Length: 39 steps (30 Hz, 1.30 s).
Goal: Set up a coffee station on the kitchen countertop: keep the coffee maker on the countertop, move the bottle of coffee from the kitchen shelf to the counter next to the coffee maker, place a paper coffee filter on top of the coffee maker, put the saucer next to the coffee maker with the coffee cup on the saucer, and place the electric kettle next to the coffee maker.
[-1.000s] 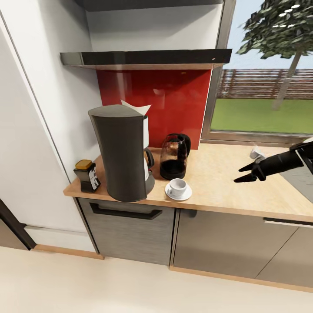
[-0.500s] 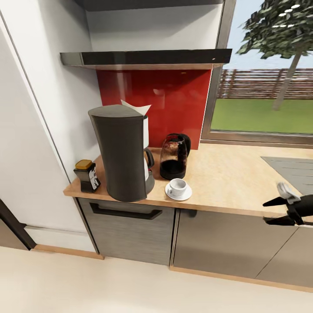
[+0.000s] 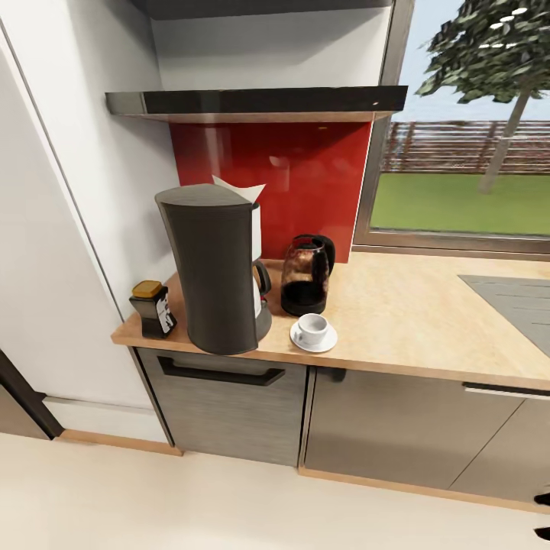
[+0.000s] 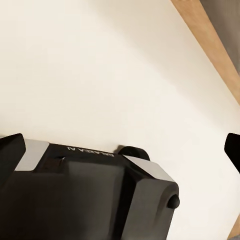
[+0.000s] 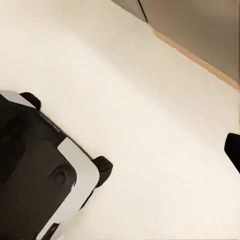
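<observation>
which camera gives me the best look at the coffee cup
The head view: the coffee cup sits whole and unblocked on its saucer, beside the coffee maker and in front of the kettle. The two wrist views face the pale floor and the robot's own base, with no cup.

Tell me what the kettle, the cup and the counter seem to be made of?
Kettle: looks like clear glass, see-through with reflections, on a black, probably plastic base.
Cup: glossy white, likely ceramic.
Counter: light wood-grain surface, matte; whether it is real wood or laminate is unclear.

Countertop point(image 3: 405, 305) bearing coffee maker point(image 3: 218, 267), saucer point(image 3: 313, 340)
</observation>
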### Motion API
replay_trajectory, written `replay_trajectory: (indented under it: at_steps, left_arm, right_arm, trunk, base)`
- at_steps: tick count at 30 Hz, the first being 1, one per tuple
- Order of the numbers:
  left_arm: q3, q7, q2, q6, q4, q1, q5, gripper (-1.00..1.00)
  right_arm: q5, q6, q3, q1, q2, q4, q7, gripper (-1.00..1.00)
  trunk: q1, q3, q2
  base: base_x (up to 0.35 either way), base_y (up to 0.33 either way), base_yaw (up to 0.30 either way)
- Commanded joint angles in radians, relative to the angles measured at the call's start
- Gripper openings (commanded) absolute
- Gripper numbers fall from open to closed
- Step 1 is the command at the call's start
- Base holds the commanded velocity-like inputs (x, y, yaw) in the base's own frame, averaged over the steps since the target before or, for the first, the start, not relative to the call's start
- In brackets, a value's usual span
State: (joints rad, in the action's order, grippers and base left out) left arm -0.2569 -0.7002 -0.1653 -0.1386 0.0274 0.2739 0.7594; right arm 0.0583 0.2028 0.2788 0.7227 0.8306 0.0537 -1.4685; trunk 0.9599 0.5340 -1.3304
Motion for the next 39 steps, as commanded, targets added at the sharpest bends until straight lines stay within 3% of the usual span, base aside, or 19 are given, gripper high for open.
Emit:
replay_trajectory:
  at_steps: [1, 5, 6, 8, 9, 11, 14, 16, 17, 20, 21, 23, 30, 39]
  left_arm:
    - [-0.003, -0.003, 0.000, -0.009, 0.004, 0.001, 0.011, 1.00]
    - [0.041, -0.004, 0.000, -0.009, 0.007, 0.001, 0.011, 1.00]
    - [0.089, -0.008, 0.000, -0.009, 0.007, 0.000, 0.011, 1.00]
    - [0.147, -0.011, 0.000, -0.009, 0.008, 0.001, 0.011, 1.00]
    - [0.156, -0.011, 0.000, -0.009, 0.008, 0.001, 0.011, 1.00]
    - [0.169, -0.010, 0.001, -0.008, 0.008, 0.001, 0.011, 1.00]
    - [0.188, -0.005, 0.004, -0.006, 0.007, 0.001, 0.011, 1.00]
    - [0.191, -0.005, 0.004, -0.006, 0.004, 0.001, 0.010, 1.00]
    - [0.192, -0.005, 0.005, -0.006, 0.003, 0.000, 0.010, 1.00]
    - [0.193, -0.004, 0.007, -0.006, 0.001, 0.001, 0.009, 1.00]
    - [0.194, -0.004, 0.008, -0.006, 0.000, 0.001, 0.009, 1.00]
    - [0.194, -0.004, 0.009, -0.006, -0.001, 0.001, 0.009, 1.00]
    - [0.194, -0.003, 0.009, -0.006, -0.001, 0.001, 0.009, 1.00]
    - [0.194, -0.008, 0.017, -0.003, 0.003, -0.004, 0.009, 1.00]
  right_arm:
    - [0.005, 0.062, 0.002, -0.034, -0.047, -0.064, 0.111, 1.00]
    - [0.005, 0.088, 0.002, -0.142, -0.112, -0.092, 0.282, 1.00]
    - [0.004, 0.095, 0.002, -0.186, -0.150, -0.099, 0.370, 1.00]
    - [0.003, 0.100, 0.002, -0.251, -0.182, -0.103, 0.469, 1.00]
    - [0.003, 0.101, 0.002, -0.267, -0.191, -0.104, 0.496, 1.00]
    - [0.003, 0.102, 0.002, -0.295, -0.211, -0.104, 0.560, 1.00]
    - [0.003, 0.102, 0.003, -0.366, -0.283, -0.106, 0.851, 1.00]
    - [0.003, 0.101, 0.003, -0.378, -0.312, -0.106, 0.942, 1.00]
    - [0.003, 0.101, 0.003, -0.389, -0.336, -0.106, 1.029, 1.00]
    - [0.003, 0.101, 0.003, -0.403, -0.366, -0.106, 1.198, 1.00]
    - [0.004, 0.101, 0.003, -0.408, -0.376, -0.106, 1.296, 1.00]
    - [0.004, 0.101, 0.003, -0.411, -0.383, -0.106, 1.367, 1.00]
    - [0.006, 0.102, 0.002, -0.413, -0.387, -0.106, 1.437, 1.00]
    - [0.008, 0.098, 0.003, -0.421, -0.375, -0.109, 1.441, 1.00]
  trunk:
    - [0.000, 0.001, -0.001]
    - [0.000, 0.001, -0.001]
    - [0.000, 0.001, -0.001]
    - [0.000, 0.001, -0.001]
    - [0.000, 0.001, -0.001]
    - [0.000, 0.001, -0.001]
    - [0.000, 0.001, -0.001]
    - [0.000, 0.001, -0.001]
    - [0.000, 0.001, -0.001]
    - [0.000, 0.001, -0.001]
    - [0.000, 0.001, -0.001]
    - [0.000, 0.001, -0.001]
    - [0.000, 0.001, -0.001]
    - [0.000, 0.001, -0.001]
  base:
    - [0.000, 0.000, 0.000]
    - [0.000, 0.000, 0.000]
    - [0.000, 0.000, 0.000]
    - [0.000, 0.000, 0.000]
    - [0.000, 0.000, 0.000]
    - [0.000, 0.000, 0.000]
    - [0.000, 0.000, 0.000]
    - [0.000, 0.000, 0.000]
    - [0.000, 0.000, 0.000]
    - [0.000, 0.000, 0.000]
    - [0.000, 0.000, 0.000]
    - [0.000, 0.000, 0.000]
    - [0.000, 0.000, 0.000]
    - [0.000, 0.000, 0.000]
